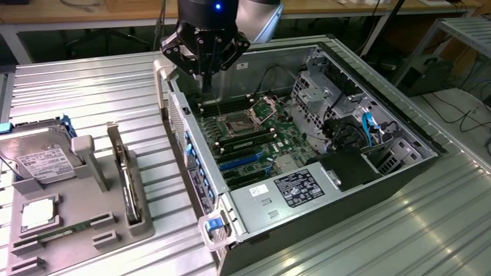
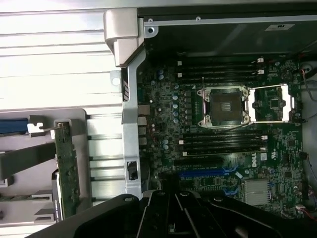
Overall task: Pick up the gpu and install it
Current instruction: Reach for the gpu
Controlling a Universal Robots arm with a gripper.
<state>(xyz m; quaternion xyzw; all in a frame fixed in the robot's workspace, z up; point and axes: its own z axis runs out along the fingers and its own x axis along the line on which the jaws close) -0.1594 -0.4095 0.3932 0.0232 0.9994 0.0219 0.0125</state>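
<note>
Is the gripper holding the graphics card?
No, the graphics card stands on edge in the grey rack, apart from the gripper above the computer case.

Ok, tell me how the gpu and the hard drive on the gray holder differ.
The gpu stands on edge in a slot; the hard drive leans back with its face showing. The gpu is a thin dark card; the hard drive is a thicker silver block with a white label. Both sit in the gray holder, outside the computer case.
</note>
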